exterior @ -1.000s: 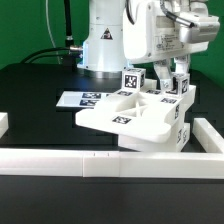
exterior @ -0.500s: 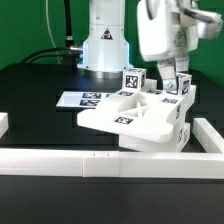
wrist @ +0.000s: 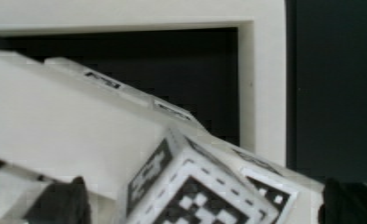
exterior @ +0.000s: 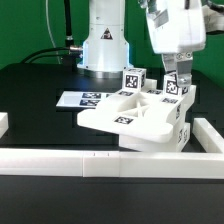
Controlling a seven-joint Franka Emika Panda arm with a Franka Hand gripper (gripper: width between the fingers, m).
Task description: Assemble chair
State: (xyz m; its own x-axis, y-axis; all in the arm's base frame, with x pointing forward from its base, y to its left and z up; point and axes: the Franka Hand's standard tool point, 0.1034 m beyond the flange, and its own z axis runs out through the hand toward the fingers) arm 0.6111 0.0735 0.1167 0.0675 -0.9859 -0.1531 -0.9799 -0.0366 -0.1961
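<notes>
The chair stands partly joined on the black table, a white seat panel with tagged posts rising from it, at an angle near the white border wall's corner. My gripper hangs just above the tagged post on the exterior view's right, jaws spread and holding nothing. In the wrist view a tagged white post sits between my two dark fingertips, with gaps on both sides of it.
The marker board lies flat behind the chair on the exterior view's left. A low white border wall runs along the front and turns back at the right. The robot base stands behind.
My jaws have spread apart and let go of the right post. The gripper has since lifted a little above the chair; the chair itself has stayed put.
</notes>
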